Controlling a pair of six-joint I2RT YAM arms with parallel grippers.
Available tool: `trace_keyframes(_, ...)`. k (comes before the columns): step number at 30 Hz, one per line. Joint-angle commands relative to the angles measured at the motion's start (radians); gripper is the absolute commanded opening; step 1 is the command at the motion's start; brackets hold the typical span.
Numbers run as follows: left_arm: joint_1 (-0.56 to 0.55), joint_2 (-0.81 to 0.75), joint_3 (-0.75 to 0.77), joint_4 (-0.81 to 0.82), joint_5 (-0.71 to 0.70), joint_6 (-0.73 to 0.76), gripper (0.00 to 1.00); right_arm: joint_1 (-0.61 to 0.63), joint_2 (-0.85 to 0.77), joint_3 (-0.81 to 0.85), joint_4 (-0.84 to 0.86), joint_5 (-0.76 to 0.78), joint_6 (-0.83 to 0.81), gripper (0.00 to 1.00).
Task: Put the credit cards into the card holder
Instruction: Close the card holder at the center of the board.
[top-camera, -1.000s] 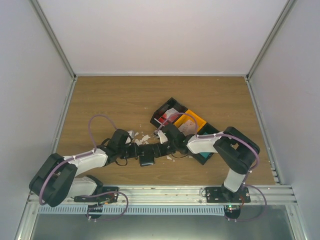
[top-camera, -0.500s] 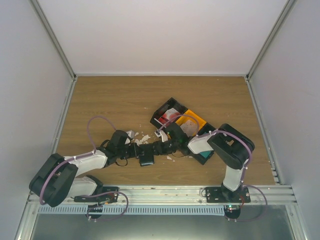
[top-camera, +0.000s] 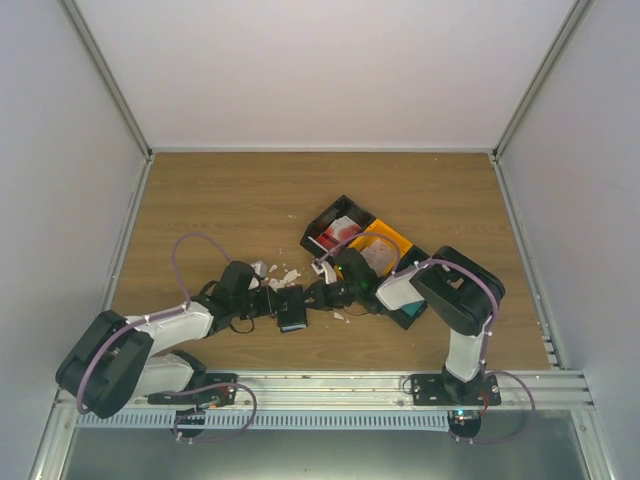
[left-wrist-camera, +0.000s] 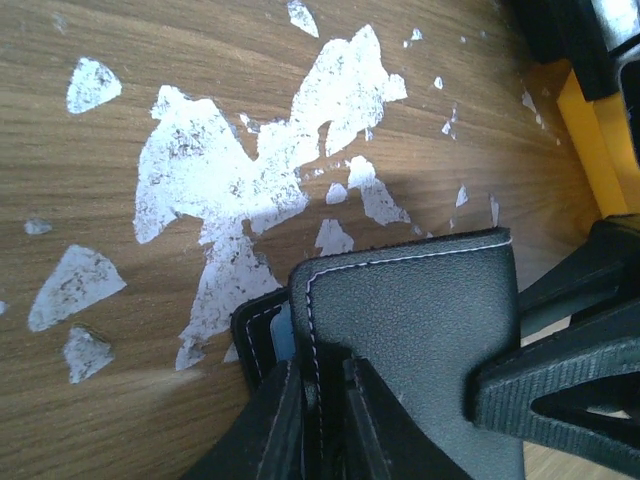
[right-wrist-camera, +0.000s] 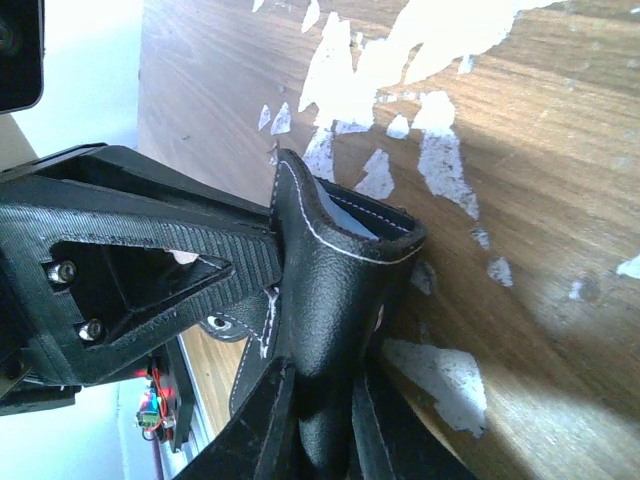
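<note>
The card holder (top-camera: 292, 314) is a black stitched case held between both grippers just above the table. My left gripper (top-camera: 283, 303) is shut on one flap of it (left-wrist-camera: 420, 320), with the pale blue inside (left-wrist-camera: 282, 335) showing beside the fingers. My right gripper (top-camera: 317, 297) is shut on the other flap (right-wrist-camera: 340, 270), so the case gapes a little at its top. A red-and-white credit card (top-camera: 338, 233) lies in the black bin, and a pale pinkish card (top-camera: 378, 256) lies in the orange bin. No card is in either gripper.
The black bin (top-camera: 322, 222) and the orange bin (top-camera: 398, 240) stand side by side behind the right gripper; a further bin (top-camera: 408, 316) is mostly under the right arm. White scraps (top-camera: 281, 275) are scattered on the wood beside the card holder.
The right arm's elbow has swung left and its gripper has closed on the card holder. The holder has shifted slightly away from the near edge.
</note>
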Motion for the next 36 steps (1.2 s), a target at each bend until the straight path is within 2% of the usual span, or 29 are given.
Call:
trace_keyframes(1, -0.007, -0.014, -0.011, -0.143, 0.003, 0.021, 0.20, 0.054, -0.040, 0.033, -0.026, -0.004, -0.073, 0.00)
trace_keyframes(4, -0.005, -0.076, 0.032, -0.183, -0.003, 0.038, 0.32, 0.053, -0.100, 0.046, -0.150, 0.044, -0.133, 0.00)
trace_keyframes(9, 0.005, -0.181, 0.131, -0.291, -0.033, 0.082, 0.54, 0.053, -0.217, 0.110, -0.496, 0.196, -0.287, 0.01)
trace_keyframes(14, 0.025, -0.252, 0.225, -0.359, -0.046, 0.122, 0.62, 0.054, -0.352, 0.205, -0.928, 0.485, -0.402, 0.00)
trace_keyframes(20, 0.059, -0.287, 0.328, -0.392, -0.050, 0.150, 0.65, 0.080, -0.441, 0.357, -1.297, 0.736, -0.403, 0.00)
trace_keyframes(25, 0.078, -0.278, 0.382, -0.405, -0.035, 0.166, 0.67, 0.180, -0.334, 0.491, -1.570, 0.961, -0.307, 0.00)
trace_keyframes(29, 0.099, -0.277, 0.410, -0.413, -0.021, 0.174, 0.69, 0.263, -0.205, 0.595, -1.713, 1.081, -0.204, 0.00)
trace_keyframes(32, 0.120, -0.270, 0.442, -0.433, 0.004, 0.187, 0.70, 0.324, -0.084, 0.687, -1.782, 1.110, -0.140, 0.01)
trace_keyframes(36, 0.156, -0.273, 0.492, -0.469, 0.029, 0.212, 0.72, 0.391, 0.101, 0.831, -1.795, 1.079, -0.129, 0.01)
